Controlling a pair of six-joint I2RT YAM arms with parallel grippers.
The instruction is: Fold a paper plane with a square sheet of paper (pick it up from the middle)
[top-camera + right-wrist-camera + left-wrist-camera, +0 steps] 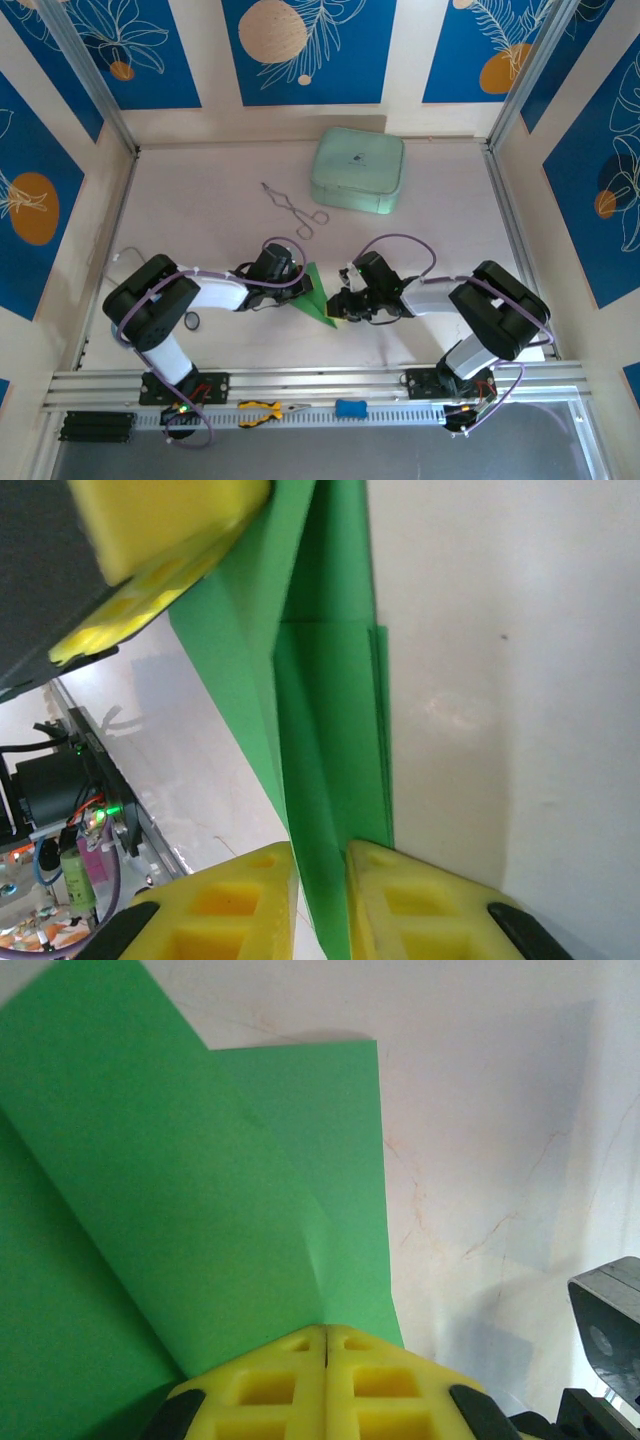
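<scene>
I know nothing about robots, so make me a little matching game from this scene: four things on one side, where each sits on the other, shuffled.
Things:
1 folded green paper
2 mint-green case
3 metal tongs
4 yellow-handled pliers

Places:
A on the near rail
B far side of the table
C pinched by left hand
D just left of the case

Pairs: 1-C, 2-B, 3-D, 4-A
</scene>
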